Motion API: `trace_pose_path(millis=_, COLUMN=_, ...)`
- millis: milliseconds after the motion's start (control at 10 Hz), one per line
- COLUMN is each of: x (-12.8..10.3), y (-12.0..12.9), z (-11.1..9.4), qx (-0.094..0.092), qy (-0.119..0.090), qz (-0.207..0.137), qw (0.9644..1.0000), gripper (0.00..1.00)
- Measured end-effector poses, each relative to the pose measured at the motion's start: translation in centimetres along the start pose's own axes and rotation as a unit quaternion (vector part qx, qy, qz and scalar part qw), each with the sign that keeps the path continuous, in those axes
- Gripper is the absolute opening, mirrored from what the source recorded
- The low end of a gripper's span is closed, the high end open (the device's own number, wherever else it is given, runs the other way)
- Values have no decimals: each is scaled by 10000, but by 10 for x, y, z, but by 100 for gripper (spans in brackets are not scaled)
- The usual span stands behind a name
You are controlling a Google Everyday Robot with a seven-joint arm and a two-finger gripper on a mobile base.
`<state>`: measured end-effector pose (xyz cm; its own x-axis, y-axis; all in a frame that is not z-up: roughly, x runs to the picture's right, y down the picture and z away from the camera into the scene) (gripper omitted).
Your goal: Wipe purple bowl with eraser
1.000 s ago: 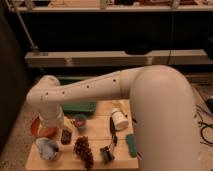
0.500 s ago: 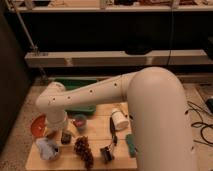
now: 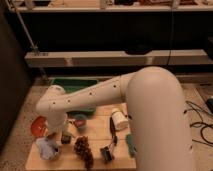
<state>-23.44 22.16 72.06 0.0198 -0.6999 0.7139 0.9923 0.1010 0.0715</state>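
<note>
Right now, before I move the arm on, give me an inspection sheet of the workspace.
Surface: wooden table, crowded.
Job's things: purple bowl just right of the wrist; eraser not told apart from the hand.
Clutter: orange-red bowl, pale cloth, dark bunch, white cup on its side, black clip tool, green tray.
Grippers: hand low over the table's left part, between the two bowls.
Cables: cables loose on the floor, right.
Surroundings: shelves behind.
</note>
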Motion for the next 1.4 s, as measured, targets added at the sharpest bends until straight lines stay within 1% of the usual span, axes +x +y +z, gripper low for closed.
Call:
trace_pose_path(millis=300, x=2, y=4, z=9, qx=-111, qy=96, qz=123, qw=9998, gripper=80)
trace_pose_path(millis=500, x=3, y=6, z=16, qx=-261, qy=172, qz=171, qw=9994, gripper=80)
trace_pose_path(millis=700, x=5, y=12, z=21, qx=-340, qy=234, qz=214, qw=9989, gripper=80)
trace_pose_path(millis=1400, x=12, y=12, z=33, qx=-245, qy=355, qz=154, qw=9989, gripper=80)
